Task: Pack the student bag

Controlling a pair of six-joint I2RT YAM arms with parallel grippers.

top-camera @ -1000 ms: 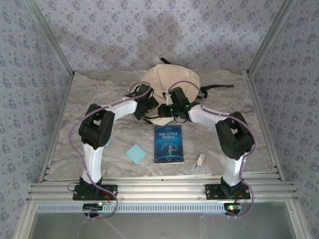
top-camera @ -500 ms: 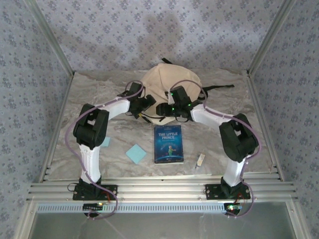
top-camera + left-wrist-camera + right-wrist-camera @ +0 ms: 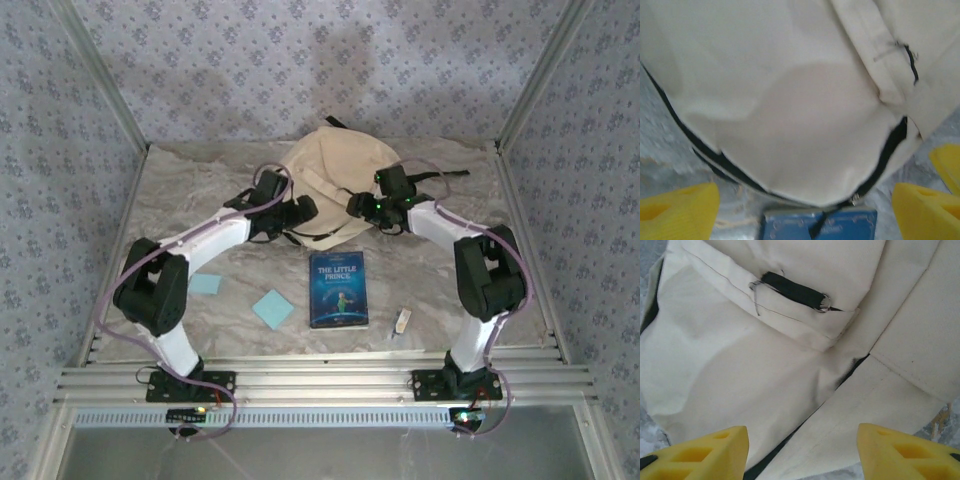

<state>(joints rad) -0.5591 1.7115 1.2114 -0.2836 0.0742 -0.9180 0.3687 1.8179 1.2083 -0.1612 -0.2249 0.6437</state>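
The student bag [image 3: 335,170] is a cream backpack with black zipper trim, lying at the back middle of the table. My left gripper [image 3: 298,213] is at its near left edge and my right gripper [image 3: 358,204] at its near right side, both pointing at the fabric. In the left wrist view the student bag [image 3: 790,100] lies ahead of the left gripper [image 3: 805,215], whose yellow fingers [image 3: 677,210] stand wide apart with nothing between them. The right gripper [image 3: 802,455] is open too, over a black zipper seam [image 3: 850,370] of the student bag [image 3: 740,355].
A blue book [image 3: 338,290] lies just in front of the bag; its top edge shows as the blue book [image 3: 817,225] under the left gripper. Two light blue sticky pads [image 3: 272,308] [image 3: 205,284] lie to its left, and a small pale eraser-like piece [image 3: 402,321] to its right.
Both arms have swung outward: the left gripper slid to the bag's left edge, the right gripper to its right side. The bag's top now shows a fold.
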